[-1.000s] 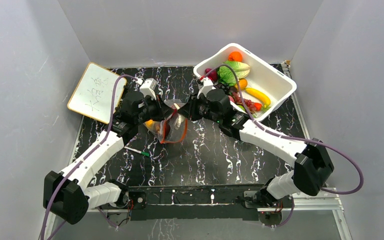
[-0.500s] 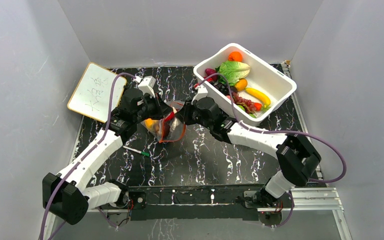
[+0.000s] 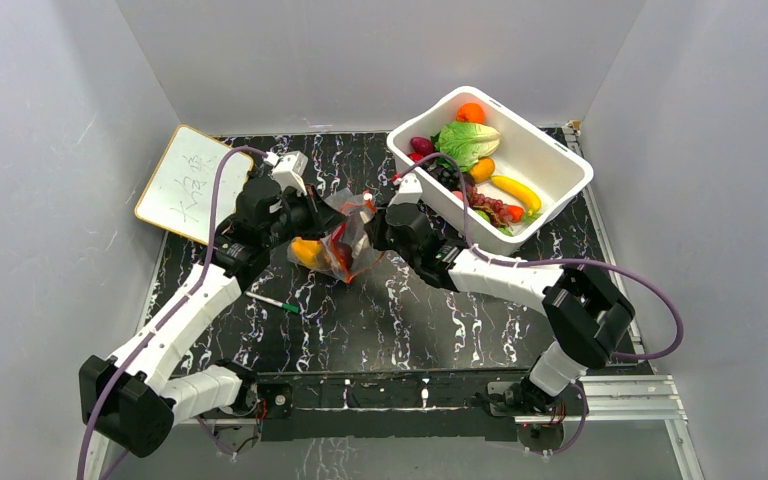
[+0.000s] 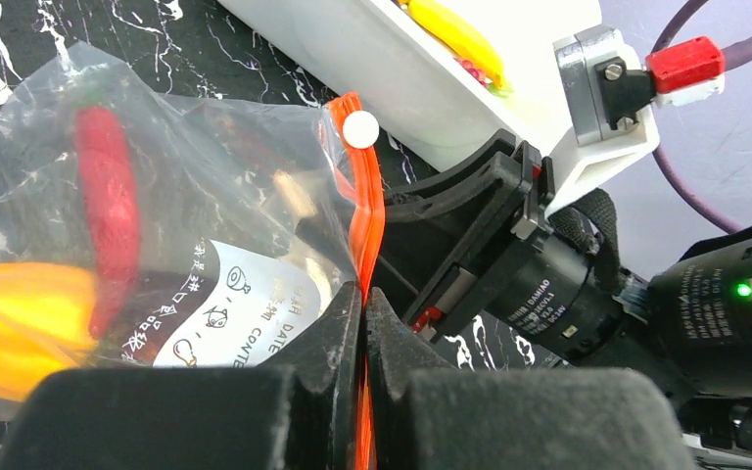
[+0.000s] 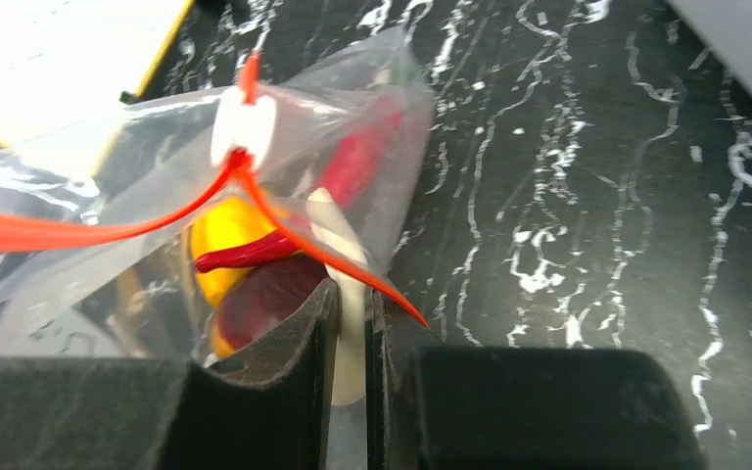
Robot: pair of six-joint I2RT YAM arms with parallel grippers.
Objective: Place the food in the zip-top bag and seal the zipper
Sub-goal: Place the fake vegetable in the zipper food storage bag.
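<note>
Two robot arms are meeting over a dark marbled tabletop (image 3: 410, 310), the left one holding a clear zip-top bag (image 3: 345, 235) and the right one bringing food into it, just beside a white tub (image 3: 540, 150).

The left gripper (image 4: 364, 299) is pinching shut on the red-orange zipper (image 4: 364, 220), with the strip running up out of its closed jaws to a white slider (image 4: 360, 128). The right gripper (image 5: 351, 294) is lowering something pale, held between the pads, into the bag's open mouth. What that pale thing is cannot be told.

A red chili (image 4: 108, 211) and a yellow piece (image 4: 20, 333) are lying inside the bag. In the right wrist view the two red tracks are spreading apart away from the slider, so the mouth is open. More food is sitting in the tub.

The step appears to be putting food into the bag. To do it well, the left gripper should be holding the rim still and open while the right is letting the food go inside. One should be anchoring the bag while the other is lowering the pale piece into it. Pressure should be staying on the strip itself, not on the loose film below it. A slack rim would be letting the tracks buckle and miss each other. The chili is lying near the mouth and could be getting trapped in the seal.
</note>
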